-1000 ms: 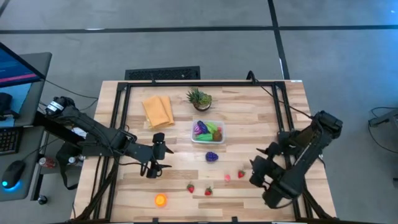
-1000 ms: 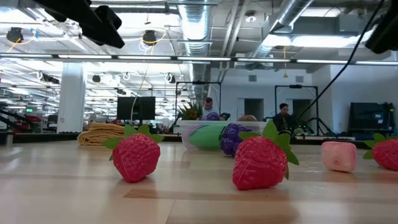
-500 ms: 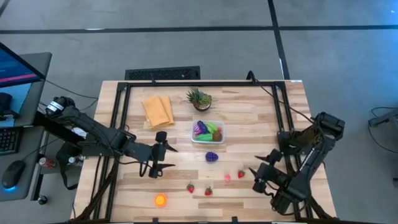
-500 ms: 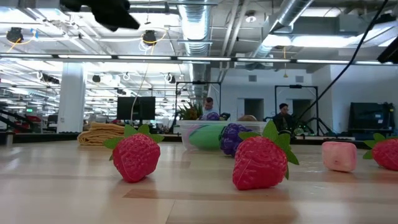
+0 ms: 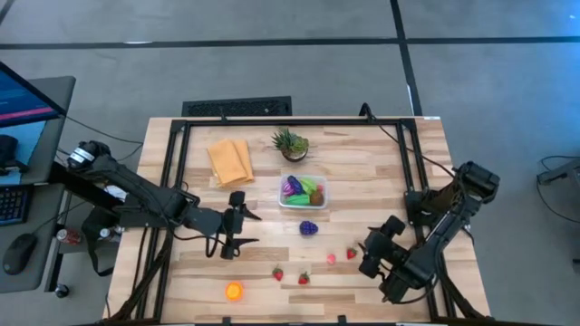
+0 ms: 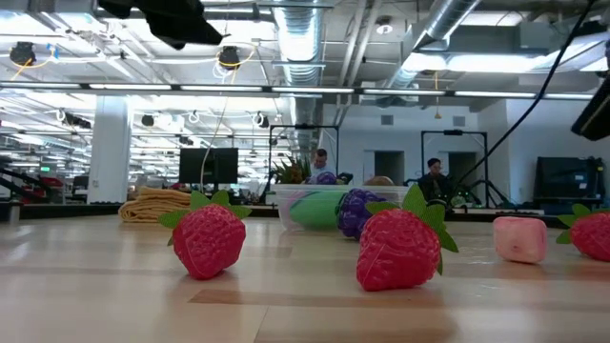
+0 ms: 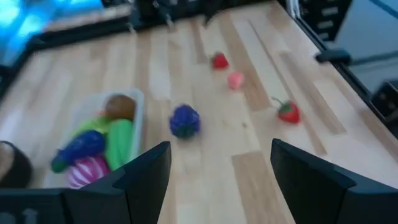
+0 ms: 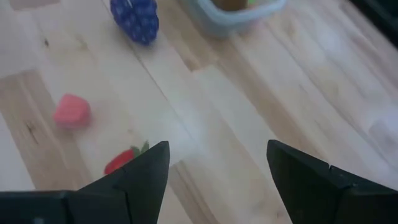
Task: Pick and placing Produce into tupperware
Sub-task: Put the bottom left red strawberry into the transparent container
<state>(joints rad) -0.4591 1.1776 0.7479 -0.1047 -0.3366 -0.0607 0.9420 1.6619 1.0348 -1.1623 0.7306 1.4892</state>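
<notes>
The clear tupperware point(image 5: 303, 193) stands mid-table holding purple, green and brown produce. A purple grape bunch point(image 5: 309, 228) lies just near of it. Three strawberries point(image 5: 278, 273) point(image 5: 304, 278) point(image 5: 352, 254), a pink piece point(image 5: 332, 258) and an orange fruit point(image 5: 234, 291) lie toward the near edge. My left gripper point(image 5: 246, 228) hovers open left of the grapes and shows in its wrist view point(image 7: 221, 180). My right gripper point(image 5: 364, 254) is open, above the table just right of the rightmost strawberry point(image 8: 124, 160).
A folded yellow-orange cloth point(image 5: 230, 161) and a spiky potted plant point(image 5: 291, 144) sit at the far side. Bare wood lies between the grapes and the right arm. A black frame point(image 5: 290, 120) rims the table.
My left gripper has drifted a little toward the table's right, nearer the grapes. My right gripper has come down and shifted slightly toward the near edge, close to the rightmost strawberry. The produce has stayed where it was.
</notes>
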